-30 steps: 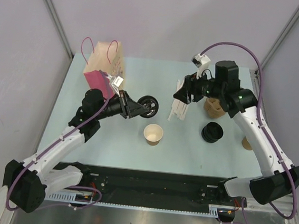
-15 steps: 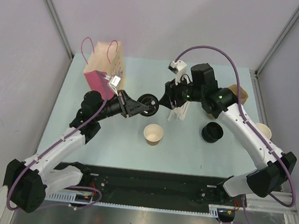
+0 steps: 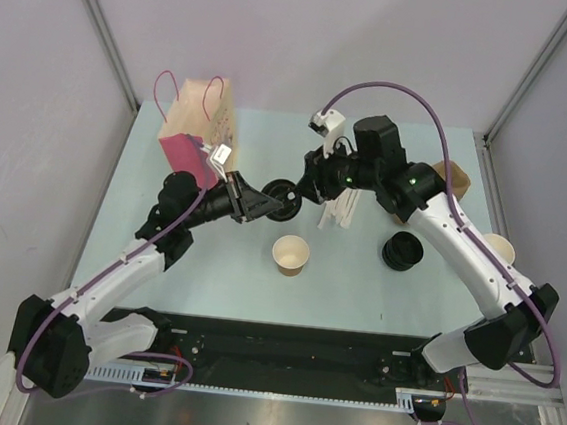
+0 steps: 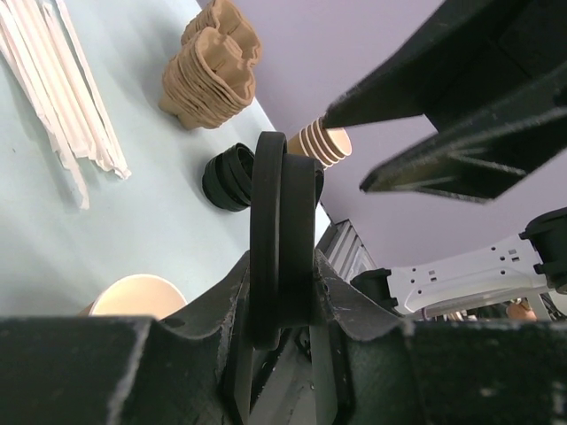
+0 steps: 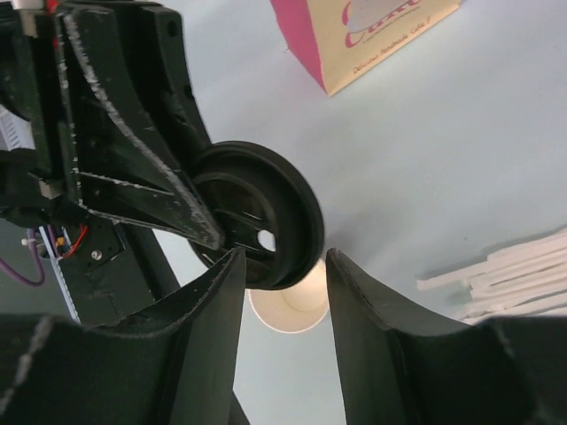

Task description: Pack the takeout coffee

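The takeout coffee's brown paper cup (image 3: 290, 254) stands lidless and upright on the table, and shows below the jaws in the right wrist view (image 5: 297, 310). Its round black lid (image 3: 281, 191) is held on edge above the table, with my left gripper (image 3: 277, 201) shut on it. In the left wrist view the lid (image 4: 283, 221) looks like a doubled rim between the left gripper (image 4: 282, 274) jaws. My right gripper (image 3: 309, 188) is open. Its jaws (image 5: 283, 266) straddle the lid's lower edge (image 5: 266, 221), with a gap on the right side.
A pink and tan paper bag (image 3: 197, 124) stands at the back left. White wrapped straws (image 3: 342, 210) lie mid-table. A stack of black lids (image 3: 401, 252) sits to the right, with brown pulp carriers (image 3: 448, 176) and another cup (image 3: 501, 249) further right.
My right arm has swung left from the straws to the held lid, and its jaws have narrowed around the lid's edge. My left arm has held still with the lid.
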Tool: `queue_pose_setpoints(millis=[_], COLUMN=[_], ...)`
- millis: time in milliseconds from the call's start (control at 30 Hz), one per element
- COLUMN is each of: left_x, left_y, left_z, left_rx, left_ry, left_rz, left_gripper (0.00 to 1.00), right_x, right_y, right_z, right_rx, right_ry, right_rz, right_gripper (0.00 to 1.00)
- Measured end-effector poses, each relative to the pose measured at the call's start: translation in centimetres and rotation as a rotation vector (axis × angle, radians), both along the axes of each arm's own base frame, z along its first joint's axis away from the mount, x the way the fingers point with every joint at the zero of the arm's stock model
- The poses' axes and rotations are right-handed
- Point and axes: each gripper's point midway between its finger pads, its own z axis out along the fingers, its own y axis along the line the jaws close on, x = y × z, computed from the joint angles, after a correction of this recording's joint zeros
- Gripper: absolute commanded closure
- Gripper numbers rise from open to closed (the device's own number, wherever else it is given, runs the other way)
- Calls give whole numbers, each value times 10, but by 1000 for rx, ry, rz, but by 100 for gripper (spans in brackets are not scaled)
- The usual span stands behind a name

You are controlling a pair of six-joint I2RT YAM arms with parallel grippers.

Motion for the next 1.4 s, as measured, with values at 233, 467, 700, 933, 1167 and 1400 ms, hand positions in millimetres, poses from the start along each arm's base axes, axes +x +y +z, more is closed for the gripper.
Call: queue_pose_setpoints(millis=[233,467,700,933,1167,1400], left_x=[3,2,3,2,-3,1], left_y=[-1,-1,-1,-2,0,43], left_z=[-4,-4,-2,-1,-6,-17], left_rx=[-6,-26,-38,-47,-22,67], left_ry=[26,32,36,47,47,47], left_rz=[4,2,5,-1,-41,7], left_gripper=[100,100,100,93,32,18], right_x=[-9,1,6,3,4,-2], right_y=[13,13,11,14,11,-4], right_z=[-11,-21,-24,-28,-33,-46], right_rx=[-38,-92,-118,-131,-147,-208], right_ry=[-10,-42,-58,-68,-58,-32], right_rz=[41,-1,-33,-21,-15,29], right_gripper=[64,69,71,100,100,100])
